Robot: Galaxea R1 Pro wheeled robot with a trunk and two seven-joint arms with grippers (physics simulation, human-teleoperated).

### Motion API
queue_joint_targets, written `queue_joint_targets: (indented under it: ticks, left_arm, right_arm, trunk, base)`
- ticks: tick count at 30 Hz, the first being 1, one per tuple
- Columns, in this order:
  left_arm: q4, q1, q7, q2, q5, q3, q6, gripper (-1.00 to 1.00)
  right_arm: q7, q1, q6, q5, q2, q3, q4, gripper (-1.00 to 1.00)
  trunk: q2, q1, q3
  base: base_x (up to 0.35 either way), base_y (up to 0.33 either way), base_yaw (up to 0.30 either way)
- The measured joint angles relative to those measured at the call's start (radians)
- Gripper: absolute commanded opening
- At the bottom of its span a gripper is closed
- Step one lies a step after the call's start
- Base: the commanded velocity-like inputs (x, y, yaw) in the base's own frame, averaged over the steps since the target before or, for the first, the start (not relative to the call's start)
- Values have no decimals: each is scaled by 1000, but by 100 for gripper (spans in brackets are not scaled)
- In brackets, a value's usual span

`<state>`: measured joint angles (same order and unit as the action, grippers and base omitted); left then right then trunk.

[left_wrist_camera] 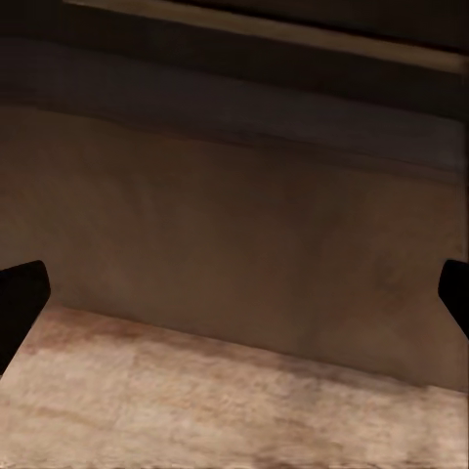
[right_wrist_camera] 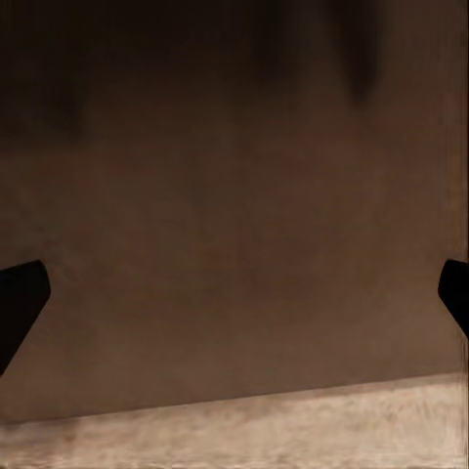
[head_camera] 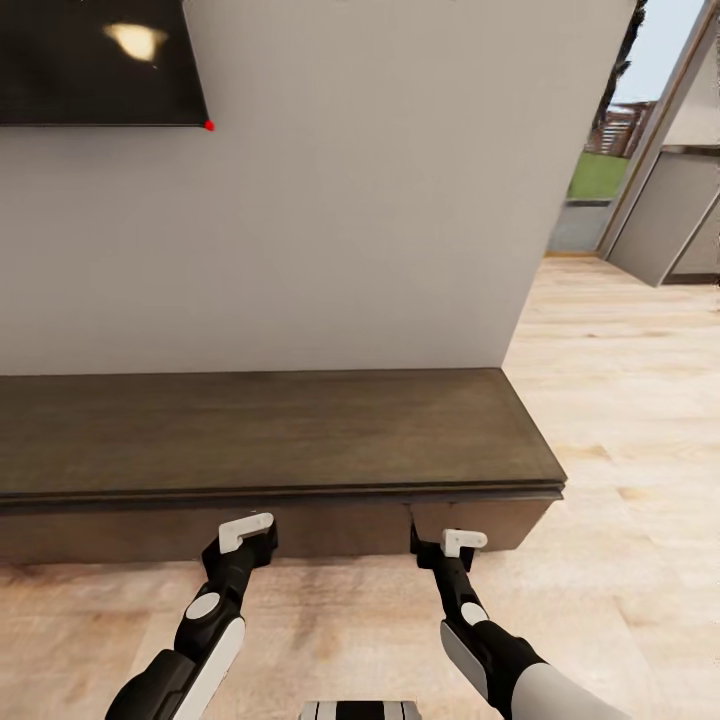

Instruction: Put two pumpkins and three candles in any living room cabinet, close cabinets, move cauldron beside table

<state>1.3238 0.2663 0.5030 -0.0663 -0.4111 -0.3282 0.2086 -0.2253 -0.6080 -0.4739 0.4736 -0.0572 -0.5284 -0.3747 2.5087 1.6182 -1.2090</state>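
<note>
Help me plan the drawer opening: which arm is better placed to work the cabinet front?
Neither, clearly. The right pincer faces plain cabinet front; the left pincer faces plain panel further along. Both look open.

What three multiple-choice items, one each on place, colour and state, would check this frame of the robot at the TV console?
1. Where are both grippers?
A. Low, in front of the cabinet's front face
B. Resting on the cabinet top
C. Raised to the TV

2. What colour is the cabinet?
A. White
B. Dark brown
C. Grey

3. How do the fingers of both grippers stand?
A. Clamped on a candle
B. Pressed together
C. Spread apart, nothing between

Key: 1 A, the left gripper and right gripper sit below the top edge of the cabinet. 2 B, its wood is dark brown under the black TV. 3 C, each wrist view has the dark fingertips at opposite edges, with only the cabinet front and floor between.
</note>
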Motion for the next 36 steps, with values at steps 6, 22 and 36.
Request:
queue_joint_targets:
  ticks: [6,22,36]
  left_arm:
    - [1,0,3,1,0,0,1,100]
    - [135,5,0,9,-91,95,513,100]
    - [197,17,1,11,-235,202,775,100]
  right_arm:
    - [-1,0,1,1,0,0,0,100]
    - [-4,0,440,19,9,31,-86,100]
    - [27,-1,879,33,0,270,-187,100]
  trunk:
    - [0,0,0]
    - [0,0,0]
    - [-2,-5,39]
  base:
    - [-261,0,0]
    - [-207,0,0]
    - [-4,0,0]
